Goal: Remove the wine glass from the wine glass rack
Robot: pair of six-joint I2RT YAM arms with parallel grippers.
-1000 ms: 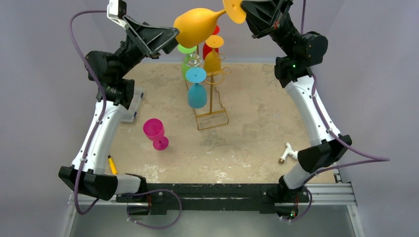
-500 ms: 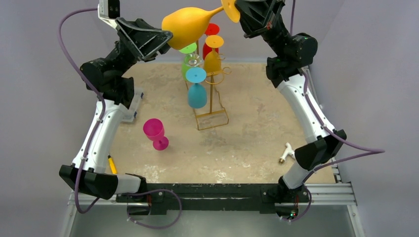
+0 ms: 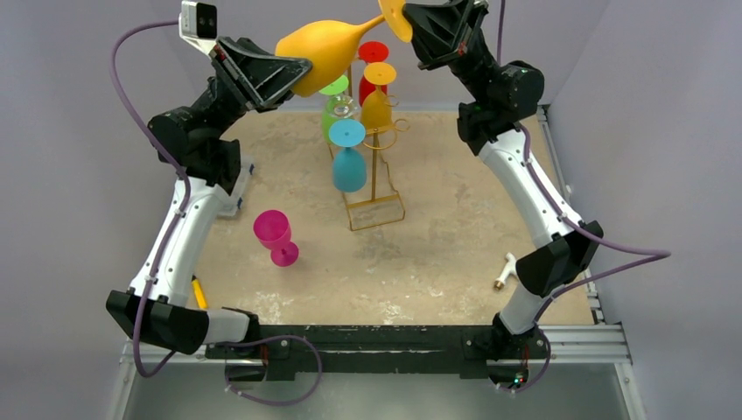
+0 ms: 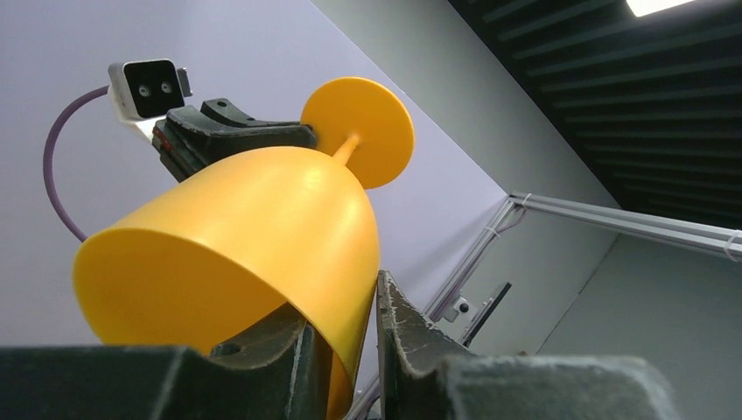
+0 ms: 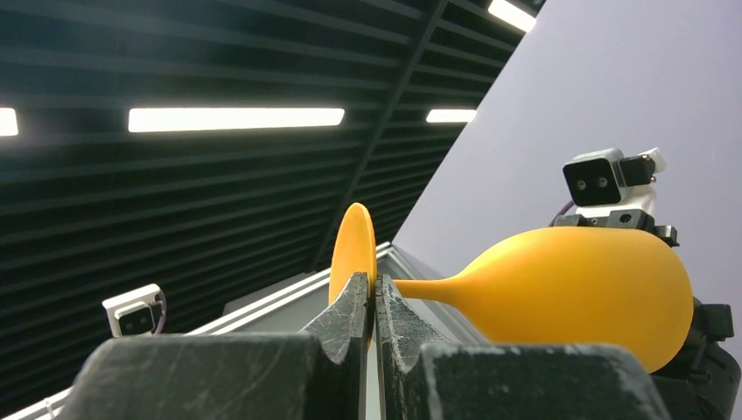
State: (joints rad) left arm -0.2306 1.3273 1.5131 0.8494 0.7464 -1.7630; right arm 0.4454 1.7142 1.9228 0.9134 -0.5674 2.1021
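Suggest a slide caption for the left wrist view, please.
Left end effector pinches the bowl wall of the orange wine glass while the right end effector holds its foot.

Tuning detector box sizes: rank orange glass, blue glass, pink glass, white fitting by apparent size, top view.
1. orange wine glass, held high, so nearness to the camera inflates it.
2. blue glass and pink glass: about alike.
3. white fitting.

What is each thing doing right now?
orange wine glass, off the rack, sideways in the air.
right gripper, shut on its foot.
left gripper, jaws either side of the bowl's rim; grip unclear.
wine glass rack, upright, other glasses hanging upside down.
pink glass, standing on the table.
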